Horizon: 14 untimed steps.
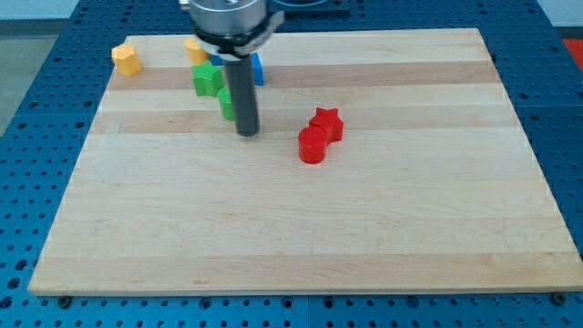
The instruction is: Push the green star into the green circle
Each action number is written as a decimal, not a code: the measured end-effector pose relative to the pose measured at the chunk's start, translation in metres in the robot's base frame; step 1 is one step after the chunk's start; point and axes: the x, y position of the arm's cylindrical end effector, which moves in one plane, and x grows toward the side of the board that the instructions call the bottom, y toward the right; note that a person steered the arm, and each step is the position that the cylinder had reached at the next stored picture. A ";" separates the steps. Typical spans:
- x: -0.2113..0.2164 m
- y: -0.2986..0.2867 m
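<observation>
The green star [207, 78] lies near the view's top left on the wooden board [301, 228]. The green circle [225, 103] sits just below and right of it, partly hidden behind my rod. My tip [247, 132] rests on the board just right of and slightly below the green circle, close to touching it. The star and circle look close together or touching.
A yellow block [126, 59] sits at the top left corner. Another yellow block [195, 49] and a blue block [257, 68] are partly hidden behind the arm near the top. A red star [326, 123] touches a red cylinder [311, 144] at centre.
</observation>
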 end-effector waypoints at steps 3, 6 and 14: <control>-0.018 -0.047; -0.070 0.016; -0.055 0.242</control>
